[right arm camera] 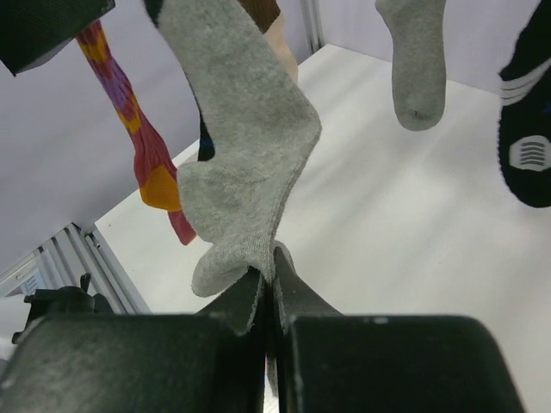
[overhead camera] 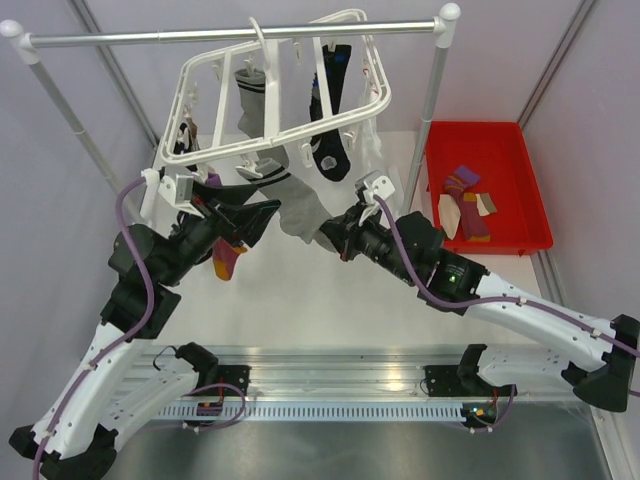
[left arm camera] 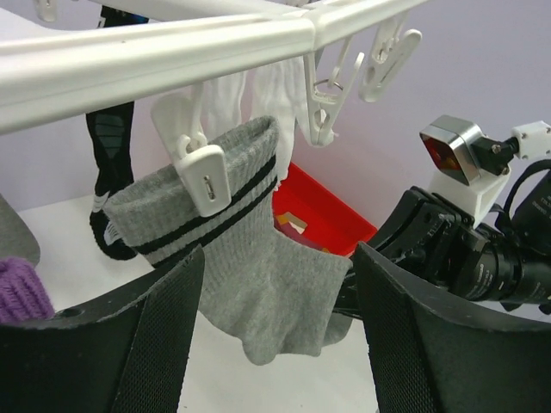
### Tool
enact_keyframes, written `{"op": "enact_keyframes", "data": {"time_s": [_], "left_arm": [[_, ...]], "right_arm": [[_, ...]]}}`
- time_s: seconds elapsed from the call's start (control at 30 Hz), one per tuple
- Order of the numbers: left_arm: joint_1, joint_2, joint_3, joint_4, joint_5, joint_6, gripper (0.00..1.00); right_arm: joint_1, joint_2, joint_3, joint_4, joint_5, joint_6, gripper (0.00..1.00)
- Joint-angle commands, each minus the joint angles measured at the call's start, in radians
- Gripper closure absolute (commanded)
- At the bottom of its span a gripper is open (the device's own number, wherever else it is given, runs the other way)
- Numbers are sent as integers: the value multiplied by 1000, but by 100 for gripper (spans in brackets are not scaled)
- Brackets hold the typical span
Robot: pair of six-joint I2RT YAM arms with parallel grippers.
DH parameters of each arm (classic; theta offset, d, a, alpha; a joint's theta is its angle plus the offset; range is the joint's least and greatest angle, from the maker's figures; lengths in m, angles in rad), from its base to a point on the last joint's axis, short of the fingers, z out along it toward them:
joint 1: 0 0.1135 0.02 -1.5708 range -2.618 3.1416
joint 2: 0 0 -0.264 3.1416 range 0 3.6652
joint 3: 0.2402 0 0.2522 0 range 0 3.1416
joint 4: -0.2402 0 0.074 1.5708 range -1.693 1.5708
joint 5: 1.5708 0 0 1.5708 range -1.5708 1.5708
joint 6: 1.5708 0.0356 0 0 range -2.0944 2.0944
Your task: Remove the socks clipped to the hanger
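Observation:
The white hanger (overhead camera: 262, 150) hangs from a silver rail with several socks clipped to it. A grey sock with black stripes (left arm camera: 258, 275) is held at its cuff by a white clip (left arm camera: 205, 176). My left gripper (left arm camera: 275, 344) stands open, with this sock ahead of its fingertips (left arm camera: 159, 335). From above, the left gripper (overhead camera: 262, 212) is under the frame's front edge. My right gripper (right arm camera: 271, 280) is shut on the toe end of the same grey sock (right arm camera: 241, 146), seen from above as the right gripper (overhead camera: 325, 235) beside the sock (overhead camera: 300, 205).
A purple and orange sock (right arm camera: 138, 138) hangs to the left, another grey sock (right arm camera: 417, 60) and a black sock (right arm camera: 529, 129) to the right. A red bin (overhead camera: 480, 150) at the right holds several socks. The silver rail (overhead camera: 230, 36) and its posts stand behind.

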Motion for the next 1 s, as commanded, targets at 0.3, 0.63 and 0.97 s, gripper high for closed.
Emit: {"op": "enact_keyframes", "data": {"time_s": [0.3,0.63,0.97], "left_arm": [[71,27,31,73,181,35,23],[246,82,-62,275,422,-112,21],[247,111,-71,386,418,-180,20]], "right_arm": [[-128,-84,26,-50,-255,41,99],[-191,-116,31,-72,-369,66,99],[-214,-137,38,-73,-491,116,99]]}}
